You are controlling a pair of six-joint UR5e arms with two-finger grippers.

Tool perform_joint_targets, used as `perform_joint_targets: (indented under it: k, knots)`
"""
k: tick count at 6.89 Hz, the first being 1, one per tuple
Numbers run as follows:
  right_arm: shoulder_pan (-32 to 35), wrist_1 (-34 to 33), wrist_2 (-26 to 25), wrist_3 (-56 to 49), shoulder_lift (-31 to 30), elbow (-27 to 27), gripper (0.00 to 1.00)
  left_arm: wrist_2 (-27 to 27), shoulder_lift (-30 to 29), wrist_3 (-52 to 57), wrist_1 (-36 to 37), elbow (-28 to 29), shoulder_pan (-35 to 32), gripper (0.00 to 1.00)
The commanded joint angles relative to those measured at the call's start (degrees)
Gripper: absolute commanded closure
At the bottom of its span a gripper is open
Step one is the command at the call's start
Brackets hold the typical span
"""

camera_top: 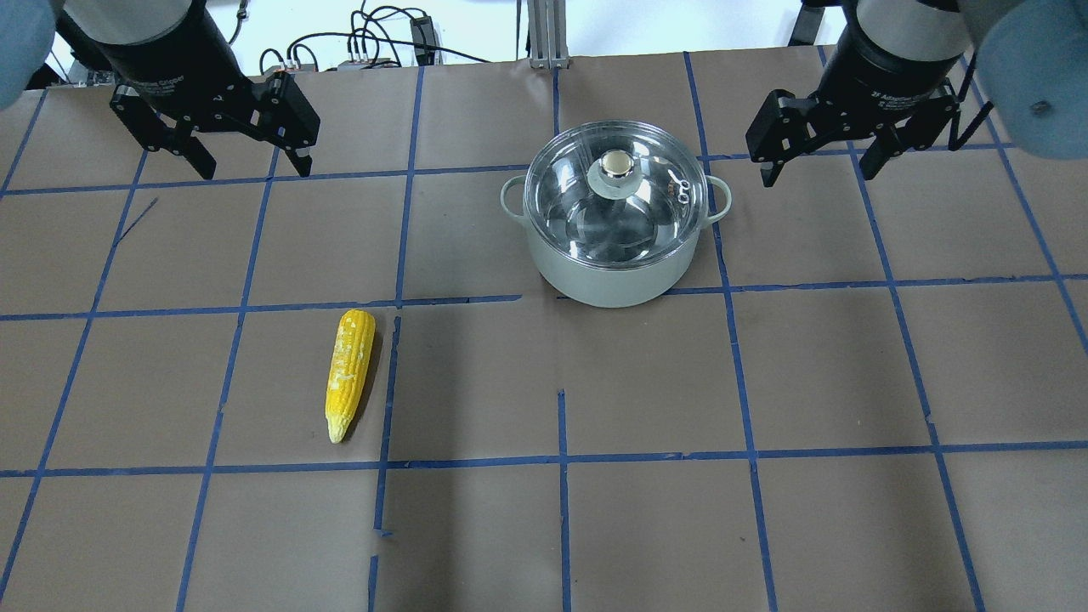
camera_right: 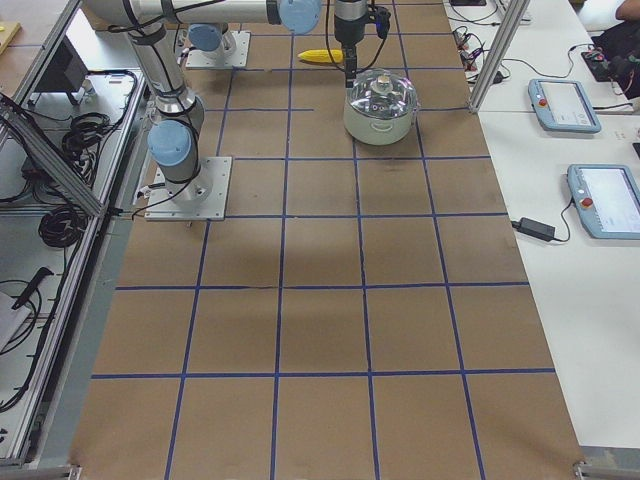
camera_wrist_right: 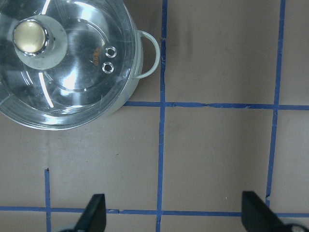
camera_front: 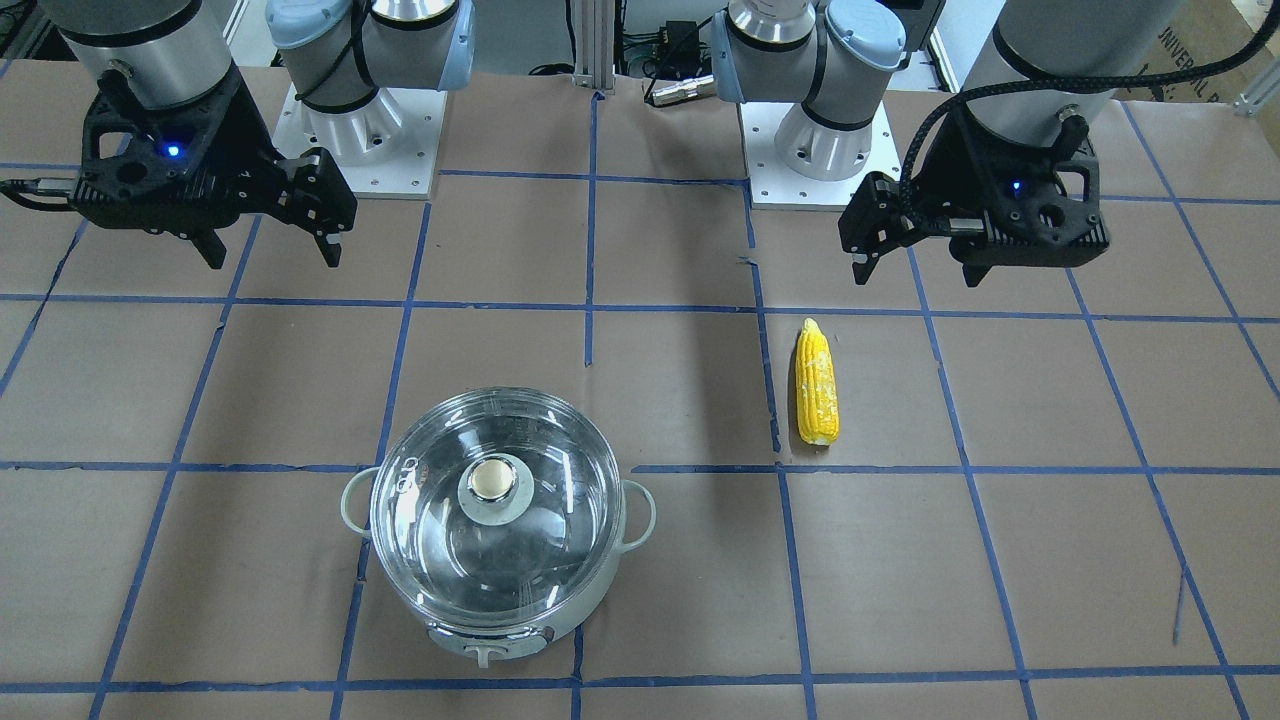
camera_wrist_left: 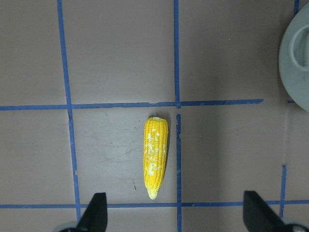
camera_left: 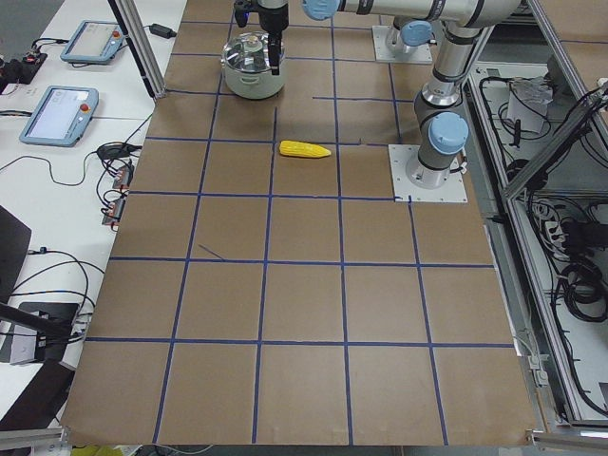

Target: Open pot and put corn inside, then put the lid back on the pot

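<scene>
The pale mint pot (camera_top: 608, 272) stands on the table with the clear glass lid (camera_top: 650, 212) on it and the brass knob (camera_top: 615, 166) at the lid's centre. The pot also shows in the front view (camera_front: 500, 630), and the lid in the right wrist view (camera_wrist_right: 72, 92). The yellow corn (camera_top: 348, 374) lies flat on the paper, apart from the pot; it also shows in the left wrist view (camera_wrist_left: 155, 157). My left gripper (camera_top: 255, 168) hangs open and empty above the table, beyond the corn. My right gripper (camera_top: 818, 174) hangs open and empty to the right of the pot.
Brown paper with a blue tape grid (camera_top: 561, 459) covers the table. The two arm base plates (camera_front: 360, 150) (camera_front: 820, 160) stand at the robot's edge. Teach pendants (camera_right: 565, 105) and cables lie on the white side table beyond the pot.
</scene>
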Motion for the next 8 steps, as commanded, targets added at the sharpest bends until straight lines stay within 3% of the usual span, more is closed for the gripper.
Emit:
perform_joint_targets:
  k: [1, 8]
  knots:
    - [0.0, -0.1, 0.0, 0.0, 0.1, 0.0, 0.0, 0.0, 0.0, 0.0, 0.0, 0.0, 0.1, 0.0]
    - [0.1, -0.6, 0.2, 0.2, 0.1, 0.0, 0.04, -0.1, 0.3, 0.0, 0.0, -0.1, 0.0, 0.0]
